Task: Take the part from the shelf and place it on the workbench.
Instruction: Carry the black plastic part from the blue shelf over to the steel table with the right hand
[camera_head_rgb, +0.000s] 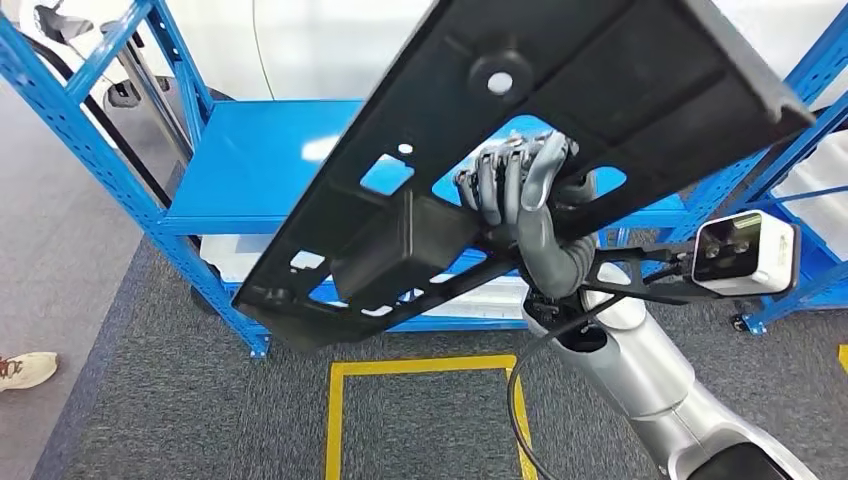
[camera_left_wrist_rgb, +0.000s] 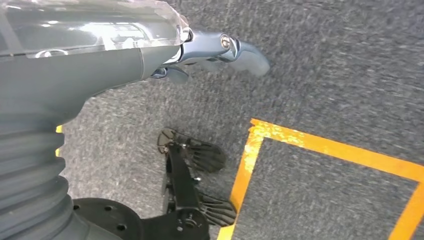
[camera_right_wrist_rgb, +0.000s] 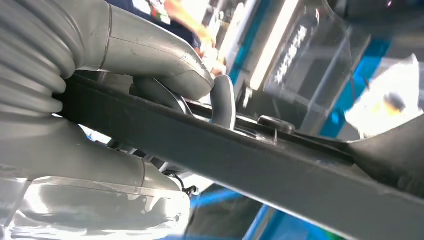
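**Black part held up in front of the blue shelf**

The robot's right hand (camera_head_rgb: 520, 185) has hold of the part (camera_head_rgb: 520, 140), a long, flat black plastic panel with cut-out windows, a round boss and a boxy lump on its underside. The fingers (camera_head_rgb: 490, 180) wrap over one edge through a cut-out while the thumb (camera_right_wrist_rgb: 165, 60) presses from the other face, so the panel's rim is clamped between them; the right wrist view shows that dark rim (camera_right_wrist_rgb: 240, 165) running straight across the palm. The panel is up in the air, tilted, its low end to the left, its high end to the right, clear of any surface.

Behind it stands the blue shelf (camera_head_rgb: 250, 160), its flat deck bare where I can see it past the panel, with a white object (camera_head_rgb: 232, 255) on the level below. The floor is grey carpet (camera_head_rgb: 150, 400) with a yellow taped rectangle (camera_head_rgb: 335, 420) just in front of the robot. At the far left edge, a person's shoe (camera_head_rgb: 25, 370) rests on the floor.

The left hand (camera_left_wrist_rgb: 220, 52) hangs over the carpet with nothing in it; whether its fingers are spread or curled I cannot tell.
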